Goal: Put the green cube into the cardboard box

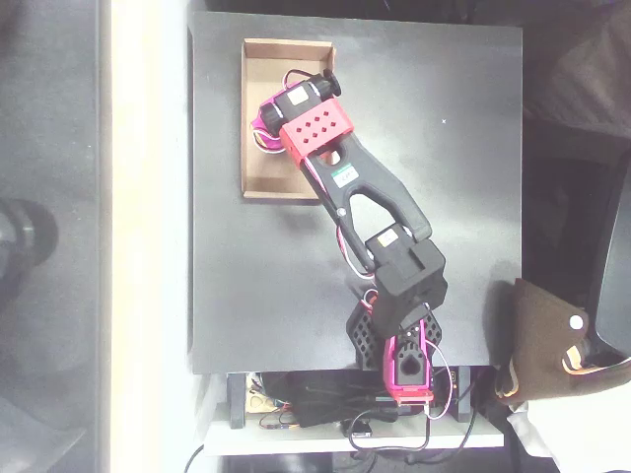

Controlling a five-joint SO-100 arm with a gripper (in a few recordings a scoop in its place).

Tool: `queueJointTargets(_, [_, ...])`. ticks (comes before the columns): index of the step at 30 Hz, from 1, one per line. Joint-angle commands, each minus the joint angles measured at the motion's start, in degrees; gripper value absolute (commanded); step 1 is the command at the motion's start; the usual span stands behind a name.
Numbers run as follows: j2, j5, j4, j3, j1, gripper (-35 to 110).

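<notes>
In the overhead view the arm's wrist hangs over the cardboard box (pixel 258 118) and hides both the jaws and the green cube, so cube location cannot be determined. A release off-centre could drop a held cube on the low wall near the wrist. The black tabletop (pixel 454 148) offers wide open room to the picture's right.

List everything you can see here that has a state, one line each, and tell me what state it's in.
cardboard box: open, no lid, flat on the table, arm reaching over it.
gripper: over the box; open or shut cannot be told.
arm: stretched from its base to the box.
table: black, carrying box and arm.
</notes>
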Motion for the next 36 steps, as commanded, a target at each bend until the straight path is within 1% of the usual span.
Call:
queueJointTargets(1, [1.1,0.6,0.1,-1.9,-0.9,4])
queueJointTargets(4, [1.1,0.6,0.1,-1.9,-0.9,6])
queueJointTargets(11, [1.1,0.5,0.1,-1.9,-0.9,26])
queueJointTargets(16, [1.1,0.6,0.1,-1.9,-0.9,33])
queueJointTargets(25, [2.7,0.6,0.1,-2.0,-0.4,34])
queueJointTargets(36, [18.5,0.6,0.1,-2.0,0.0,34])
